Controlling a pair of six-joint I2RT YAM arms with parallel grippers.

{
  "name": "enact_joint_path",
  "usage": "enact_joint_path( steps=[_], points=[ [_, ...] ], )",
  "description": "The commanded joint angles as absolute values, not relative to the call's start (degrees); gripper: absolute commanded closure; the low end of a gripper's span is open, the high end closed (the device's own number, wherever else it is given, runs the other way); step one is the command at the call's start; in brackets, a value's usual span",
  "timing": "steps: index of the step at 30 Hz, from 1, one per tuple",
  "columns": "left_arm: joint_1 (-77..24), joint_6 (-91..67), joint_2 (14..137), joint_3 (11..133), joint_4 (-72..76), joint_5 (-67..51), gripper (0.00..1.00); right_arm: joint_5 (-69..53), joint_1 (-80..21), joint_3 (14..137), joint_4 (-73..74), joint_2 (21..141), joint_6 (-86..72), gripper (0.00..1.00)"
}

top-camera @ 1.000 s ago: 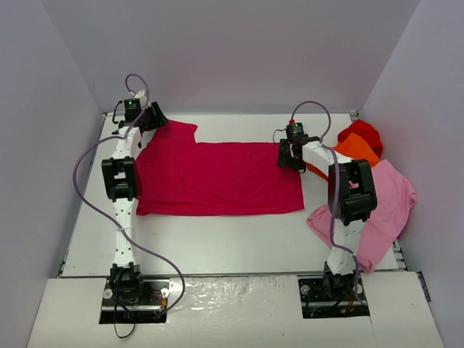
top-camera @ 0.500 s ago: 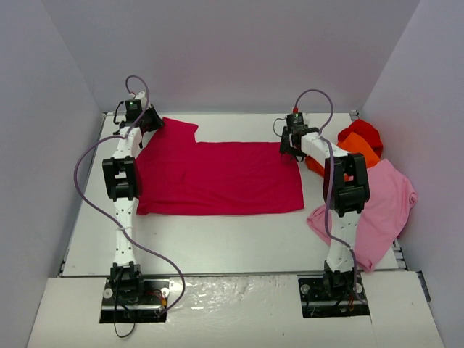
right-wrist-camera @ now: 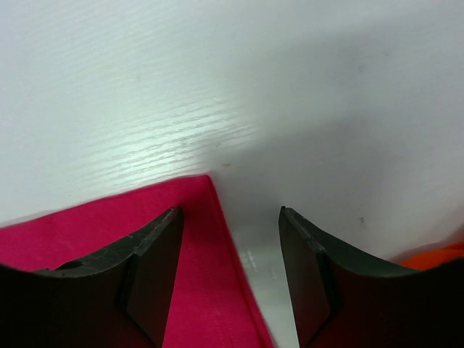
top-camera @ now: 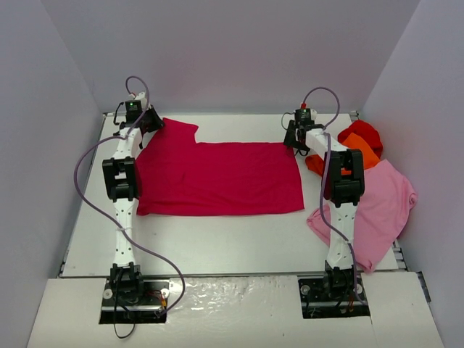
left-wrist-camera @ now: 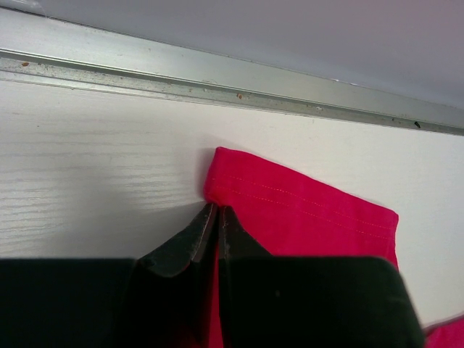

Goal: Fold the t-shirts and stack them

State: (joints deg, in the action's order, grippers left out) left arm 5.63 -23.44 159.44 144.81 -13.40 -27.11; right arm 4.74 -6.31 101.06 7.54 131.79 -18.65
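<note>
Spread flat on the bench (top-camera: 217, 232), already folded in half lengthwise; looks like the grasping step ahead of the next fold on the crimson shirt (top-camera: 217, 177). Pinches, with the left claw (left-wrist-camera: 216, 217), the sleeve hem at its corner; tips pressed together, red cloth showing between them and running off to that claw's right; bare bench to its left, a metal rail (left-wrist-camera: 217, 72) beyond it. Stands spread at the right claw (right-wrist-camera: 230, 239), straddling the shirt's other far corner; hem edge just inside the left finger, bare bench ahead, a sliver of orange shirt (right-wrist-camera: 435, 257) past the right finger; nothing gripped there. Calls next, probably, for lowering and closing that claw on the corner, then lifting both together and carrying the far edge back toward the bases; risks a skewed fold if raised unevenly. Looks smooth, nearly wrinkle-free, deep crimson-magenta, with a double stitch line along the sleeve hem. Heaped to the right claw's right and behind it: orange shirt, red shirt (top-camera: 362, 132) and pink shirt (top-camera: 380, 206), all unfolded.
</note>
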Motion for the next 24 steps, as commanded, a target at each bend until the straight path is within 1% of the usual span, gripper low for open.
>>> enact_joint_path(
  steps=[1, 7, 11, 12, 14, 15, 24],
  points=[
    [4.9, -22.5, 159.5, 143.4, -19.2, -25.3, 0.99, -1.1, -5.7, 102.2, 6.6, 133.4, -20.6, 0.48],
    [5.0, -22.3, 159.3, 143.3, -19.4, -25.2, 0.99, -5.6, -5.4, 102.5, 5.4, 134.9, -22.0, 0.51],
    [4.9, -22.3, 159.2, 143.2, -19.3, -25.1, 0.99, -6.4, -5.3, 102.0, 5.3, 134.9, -22.5, 0.65],
    [5.0, -22.4, 159.1, 143.2, -19.3, -25.0, 0.99, -6.4, -5.4, 101.9, 5.3, 134.7, -22.5, 0.73],
    [5.0, -22.4, 159.1, 143.3, -19.3, -25.0, 0.99, -6.3, -5.2, 101.1, 5.3, 134.1, -22.5, 0.95],
    [5.0, -22.4, 159.1, 143.2, -19.3, -25.0, 0.99, -6.2, -5.2, 100.4, 5.3, 133.8, -22.5, 1.00],
    [5.1, -23.3, 157.0, 141.1, -18.1, -25.7, 1.00, -3.9, -4.9, 94.4, 5.2, 130.8, -22.0, 1.00]
  ],
)
